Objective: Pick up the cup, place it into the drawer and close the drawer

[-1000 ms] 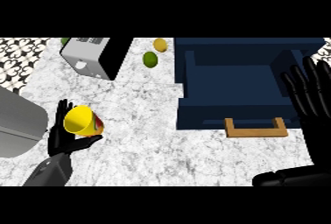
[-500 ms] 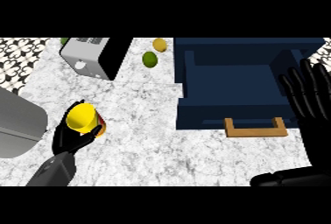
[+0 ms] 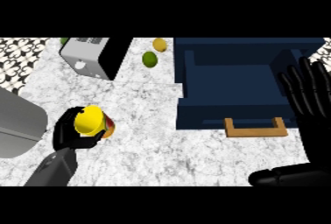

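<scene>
- Left hand (image 3: 65,133): fingers and thumb curl round the yellow cup (image 3: 89,121) at the left of the counter (image 3: 149,153), near a grey rounded object (image 3: 16,127). We read this as a grasp in place.
- Cup: the hand hides its lower part, and a reddish patch shows on its right side. We cannot tell whether its base is off the counter.
- Right hand (image 3: 313,109): open, fingers up, resting at the view's right edge beside the drawer.
- Drawer (image 3: 200,118): dark blue and pulled open, with a wooden handle (image 3: 255,128) on its near front. It is well apart from the cup, with marble between them.
- Step in hand, as we judge it: lift the cup and carry it right to the drawer.
- We lift straight up first, high enough for the base to pass over the drawer's left wall, and only then travel sideways. A low, slanting path risks clipping that wall.
- We hold the cup upright on the way and aim for the middle of the compartment, away from the walls.
- We lower until the cup sits on the drawer floor, then open the fingers and draw the hand up and out.
- The toaster (image 3: 93,54), lime (image 3: 150,59) and lemon (image 3: 159,43) lie at the far side, off the direct path, so we plan no detour.
- To close, we push on the front by the handle once the left hand is out. The right hand is the nearer one.
</scene>
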### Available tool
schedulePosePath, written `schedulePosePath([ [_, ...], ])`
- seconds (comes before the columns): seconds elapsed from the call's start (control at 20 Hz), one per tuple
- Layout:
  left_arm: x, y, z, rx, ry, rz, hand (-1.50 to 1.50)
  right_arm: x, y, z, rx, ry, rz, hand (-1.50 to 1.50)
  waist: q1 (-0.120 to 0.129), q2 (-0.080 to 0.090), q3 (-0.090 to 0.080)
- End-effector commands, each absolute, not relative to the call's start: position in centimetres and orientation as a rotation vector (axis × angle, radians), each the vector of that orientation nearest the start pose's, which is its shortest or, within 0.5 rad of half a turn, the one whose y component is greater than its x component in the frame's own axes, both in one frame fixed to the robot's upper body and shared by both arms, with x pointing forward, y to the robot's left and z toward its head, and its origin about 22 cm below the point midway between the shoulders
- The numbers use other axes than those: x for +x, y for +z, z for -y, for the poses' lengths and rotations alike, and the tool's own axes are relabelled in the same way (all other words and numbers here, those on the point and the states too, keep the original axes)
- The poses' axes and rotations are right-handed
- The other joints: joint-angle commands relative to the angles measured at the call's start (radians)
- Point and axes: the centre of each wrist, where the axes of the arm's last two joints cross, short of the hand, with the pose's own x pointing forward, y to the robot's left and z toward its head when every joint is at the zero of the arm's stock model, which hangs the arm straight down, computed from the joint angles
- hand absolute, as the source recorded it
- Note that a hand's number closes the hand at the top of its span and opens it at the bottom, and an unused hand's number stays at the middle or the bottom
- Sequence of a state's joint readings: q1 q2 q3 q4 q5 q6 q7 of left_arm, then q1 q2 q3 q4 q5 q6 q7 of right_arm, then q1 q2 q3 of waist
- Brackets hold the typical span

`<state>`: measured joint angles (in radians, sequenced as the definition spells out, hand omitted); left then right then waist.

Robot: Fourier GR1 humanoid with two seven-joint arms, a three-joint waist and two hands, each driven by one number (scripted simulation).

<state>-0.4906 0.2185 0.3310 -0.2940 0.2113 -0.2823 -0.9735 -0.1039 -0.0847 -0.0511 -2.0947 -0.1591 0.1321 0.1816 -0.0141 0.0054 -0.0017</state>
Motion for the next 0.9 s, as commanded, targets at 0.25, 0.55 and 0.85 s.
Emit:
schedulePosePath([
  [0.25,27.1,-13.9,-29.4,-0.082,0.308,1.962,1.50,22.4,14.4,25.7,0.163,0.150,1.989,-1.50,0.010,-0.004,0.001],
  [0.55,27.8,-12.2,-27.5,-0.204,0.302,2.045,1.50,22.4,15.1,25.5,0.117,0.141,1.988,-1.50,0.027,-0.011,0.003],
  [0.85,30.5,-7.3,-25.3,-0.304,0.134,2.061,1.50,23.3,13.8,24.8,0.136,0.110,1.990,-1.50,0.027,-0.010,0.003],
])
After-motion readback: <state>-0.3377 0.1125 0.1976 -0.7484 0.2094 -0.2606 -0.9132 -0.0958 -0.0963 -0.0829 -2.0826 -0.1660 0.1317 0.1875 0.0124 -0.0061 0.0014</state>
